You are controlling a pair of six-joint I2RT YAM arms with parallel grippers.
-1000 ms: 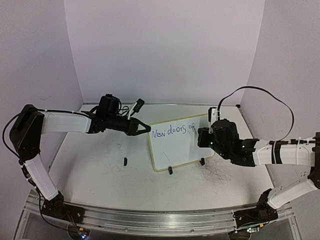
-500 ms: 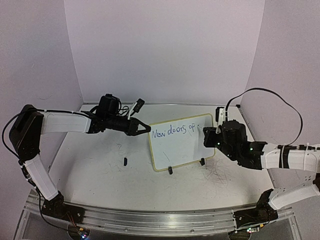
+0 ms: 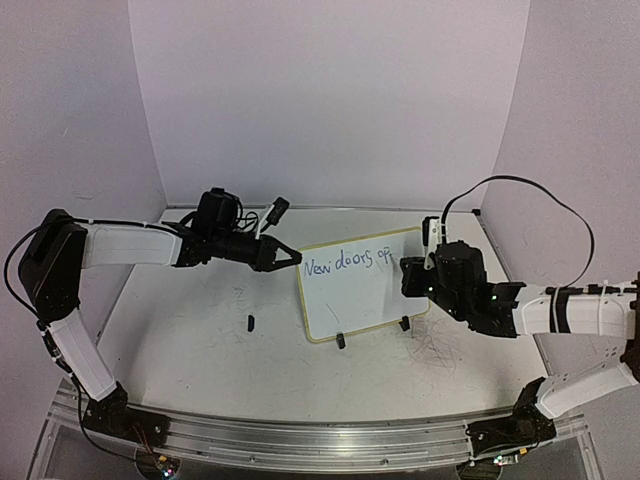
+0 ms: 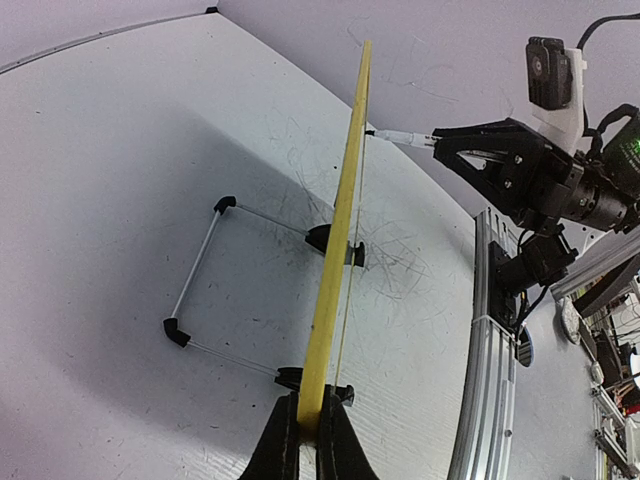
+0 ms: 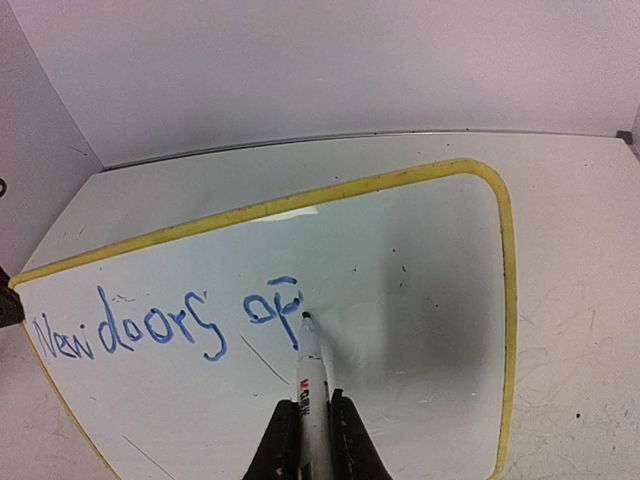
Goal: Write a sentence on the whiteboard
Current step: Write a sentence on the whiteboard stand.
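**Fig. Two-arm writing set-up, viewed from above and from both wrists.** The whiteboard (image 3: 358, 300) was stood upright on its two black feet (image 3: 341, 341) on the desk (image 3: 190, 330), right of centre and between the two arms, with its written face turned towards the near edge. The left claw (image 4: 308, 442) was clamped on the yellow frame at the board's left edge, and the board was seen edge-on in the left wrist view. The right claw (image 5: 314, 412) was closed around a white marker (image 5: 311, 368), which was pointed at the board's face. The marker's tip was set against the white surface just below and right of the last letter. The sentence (image 5: 165, 325) was written in blue, rising slightly to the right, and occupied the left part of the board's upper half; "New doors op" was legible. A small black object (image 3: 250, 322) was lying on the desk to the left of the board, apart from it. Grey scribble marks (image 3: 435, 350) were visible on the desk near the board's right foot
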